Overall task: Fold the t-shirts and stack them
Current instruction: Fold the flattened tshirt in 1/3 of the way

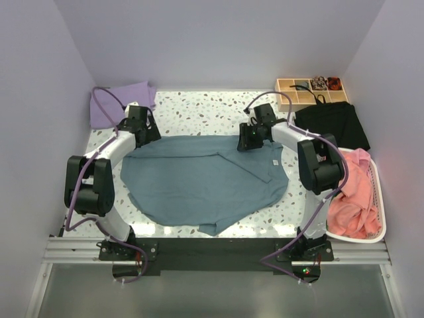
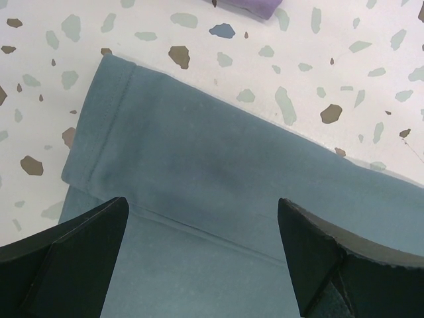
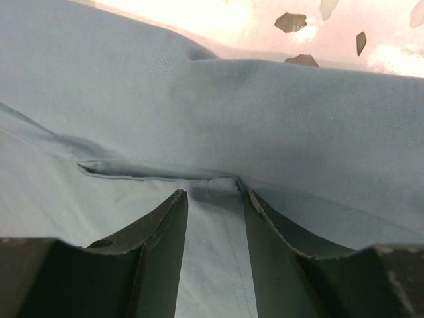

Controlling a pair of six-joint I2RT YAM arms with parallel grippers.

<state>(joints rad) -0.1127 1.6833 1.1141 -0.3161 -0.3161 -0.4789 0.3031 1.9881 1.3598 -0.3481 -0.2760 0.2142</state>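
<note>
The slate-blue t-shirt [image 1: 205, 182] lies spread flat mid-table, with a fold line across its upper right. My left gripper [image 1: 150, 132] hovers over its far-left corner [image 2: 199, 152]; in the left wrist view it [image 2: 202, 202] is wide open with nothing between the fingers. My right gripper [image 1: 248, 140] sits low on the shirt's far edge. In the right wrist view it [image 3: 214, 193] has a narrow gap, its tips either side of a small bunched hem fold [image 3: 217, 185]. The lavender t-shirt [image 1: 122, 103] lies folded at the back left. Salmon-pink shirts [image 1: 354, 195] fill a basket.
A white basket [image 1: 379, 199] stands at the right edge. A black cloth [image 1: 334, 122] lies at the back right, and behind it is a wooden compartment tray [image 1: 311, 89]. Speckled tabletop [image 1: 199, 112] shows behind the blue shirt.
</note>
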